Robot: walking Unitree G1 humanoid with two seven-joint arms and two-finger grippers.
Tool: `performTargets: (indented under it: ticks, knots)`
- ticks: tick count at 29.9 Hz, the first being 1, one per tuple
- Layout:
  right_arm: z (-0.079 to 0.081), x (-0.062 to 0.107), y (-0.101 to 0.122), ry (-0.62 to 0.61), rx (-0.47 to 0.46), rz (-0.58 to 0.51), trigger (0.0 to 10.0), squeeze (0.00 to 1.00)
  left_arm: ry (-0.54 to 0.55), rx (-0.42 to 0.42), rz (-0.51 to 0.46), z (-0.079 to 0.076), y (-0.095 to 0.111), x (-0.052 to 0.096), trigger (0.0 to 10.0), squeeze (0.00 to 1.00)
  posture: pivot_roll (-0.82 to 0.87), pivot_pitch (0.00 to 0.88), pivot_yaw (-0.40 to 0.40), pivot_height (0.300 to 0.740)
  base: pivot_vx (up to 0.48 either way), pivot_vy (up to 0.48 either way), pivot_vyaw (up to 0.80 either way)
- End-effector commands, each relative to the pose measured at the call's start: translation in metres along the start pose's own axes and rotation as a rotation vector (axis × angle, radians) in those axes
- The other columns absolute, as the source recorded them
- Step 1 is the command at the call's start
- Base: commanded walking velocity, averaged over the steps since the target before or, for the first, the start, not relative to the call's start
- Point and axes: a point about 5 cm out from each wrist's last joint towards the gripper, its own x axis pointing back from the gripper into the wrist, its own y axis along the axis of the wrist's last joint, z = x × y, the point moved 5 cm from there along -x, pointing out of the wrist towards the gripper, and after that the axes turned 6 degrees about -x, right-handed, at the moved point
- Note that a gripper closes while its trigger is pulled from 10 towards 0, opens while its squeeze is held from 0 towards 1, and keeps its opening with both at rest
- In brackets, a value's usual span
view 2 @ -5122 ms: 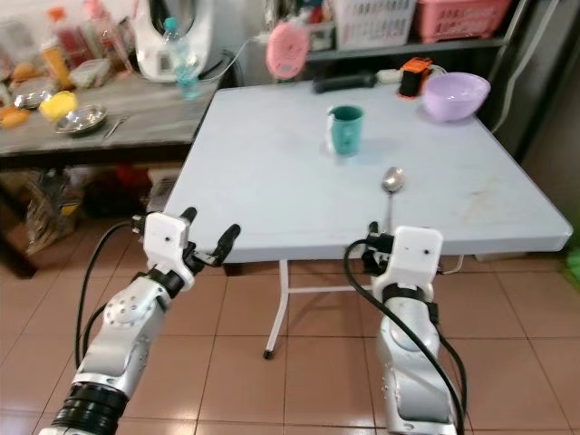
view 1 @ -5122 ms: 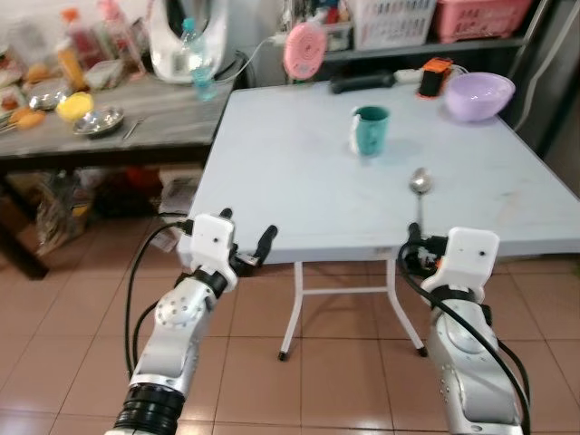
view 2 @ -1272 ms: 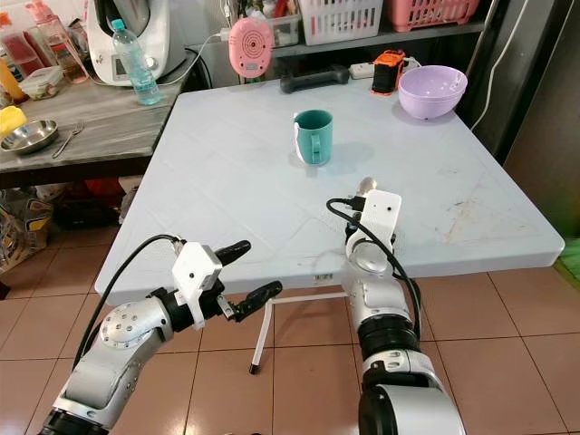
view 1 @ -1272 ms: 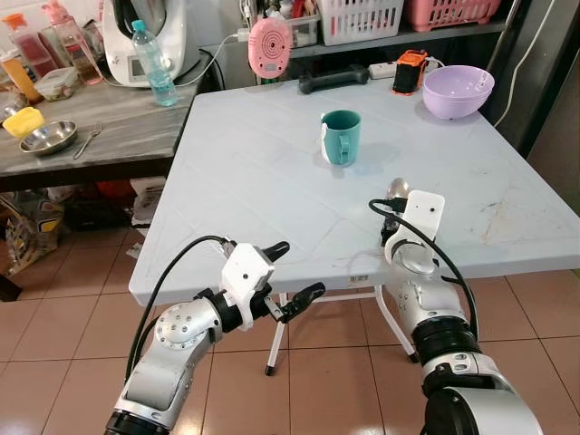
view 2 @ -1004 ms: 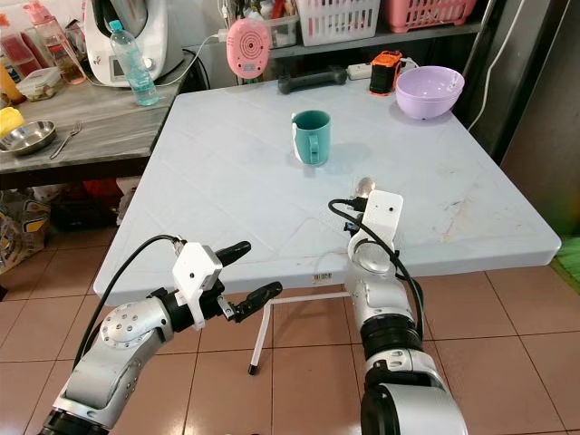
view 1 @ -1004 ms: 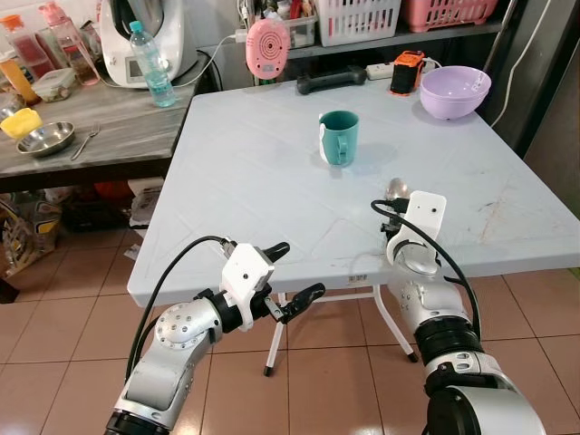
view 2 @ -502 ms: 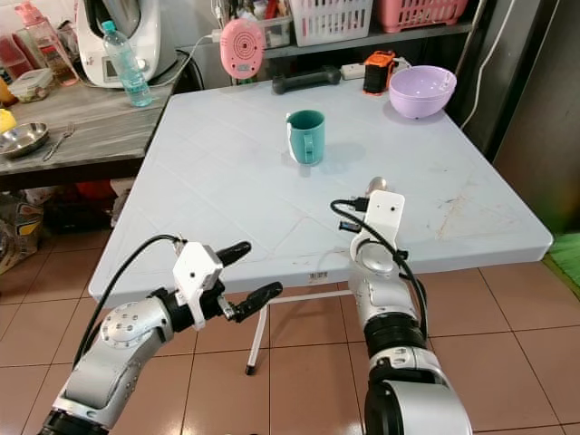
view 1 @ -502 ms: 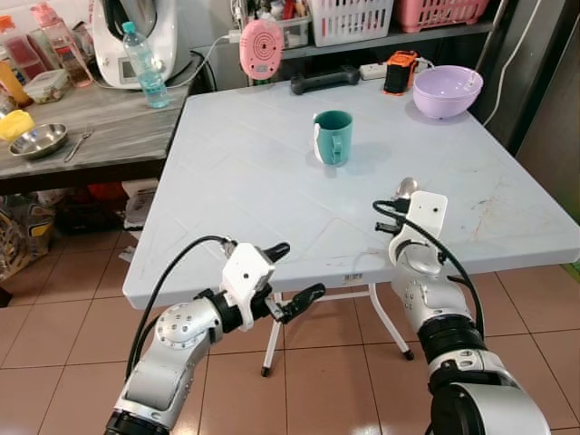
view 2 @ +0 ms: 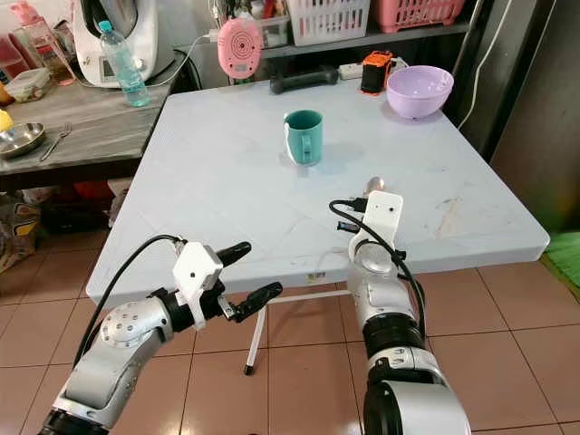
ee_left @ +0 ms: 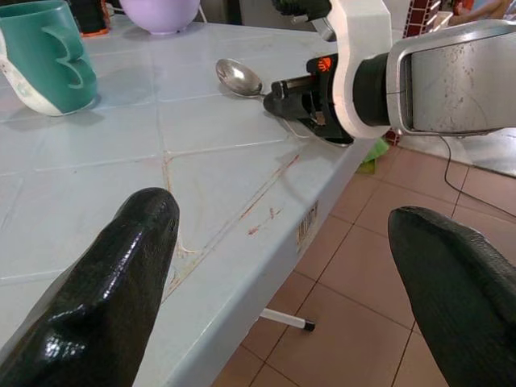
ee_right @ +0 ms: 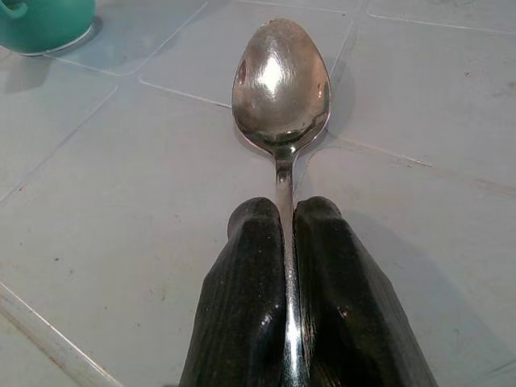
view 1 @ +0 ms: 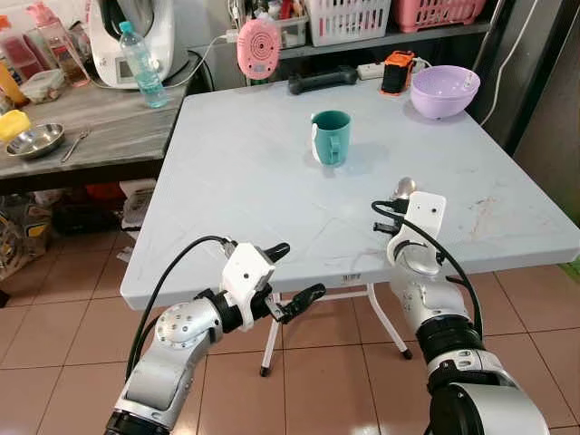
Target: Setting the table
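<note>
1. Table [view 1: 245, 172] – pale grey-blue top w/ a moulded tile pattern, faint reddish scuffs near the right edge, white folding legs; floor [view 1: 54, 344] of terracotta tiles.
2. Spoon [ee_right: 281, 81] – lies on the table near the front edge, bowl pointing away from robot; handle pinched between the right gripper [ee_right: 289, 218] fingers, closed tight on it.
3. Left gripper [view 1: 294, 272] – fingers spread wide, held in the air just above and in front of the table's front edge, touching nothing.
4. Mug [view 1: 330, 137] – teal, upright, mid-table, well apart from spoon.
5. Bowl [view 1: 445, 91] – lilac, far right corner of table.
6. Side bench [view 1: 100, 127] to the left – grey wood; water bottle [view 1: 144, 65], steel dish [view 1: 36, 140].
7. Back shelf – baskets [view 1: 353, 18], white & pink.
</note>
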Motion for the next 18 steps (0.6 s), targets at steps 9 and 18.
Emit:
performTargets:
  ticks: [9, 18]
  knots:
    - [-0.002, 0.004, -0.018, 0.004, 0.014, 0.05, 0.0, 0.0, 0.01, -0.018, 0.0, 0.006, 0.004, -0.002, 10.0, 0.0, -0.1, 0.046, 0.122, 0.74, 0.0, 0.0, 0.0]
    - [0.005, 0.017, 0.02, 0.065, 0.032, -0.165, 0.0, 0.0, 0.339, -0.133, 0.037, 0.053, -0.003, 0.005, 10.0, 0.0, -0.1, 0.04, 0.111, 0.74, 0.0, 0.0, 0.0]
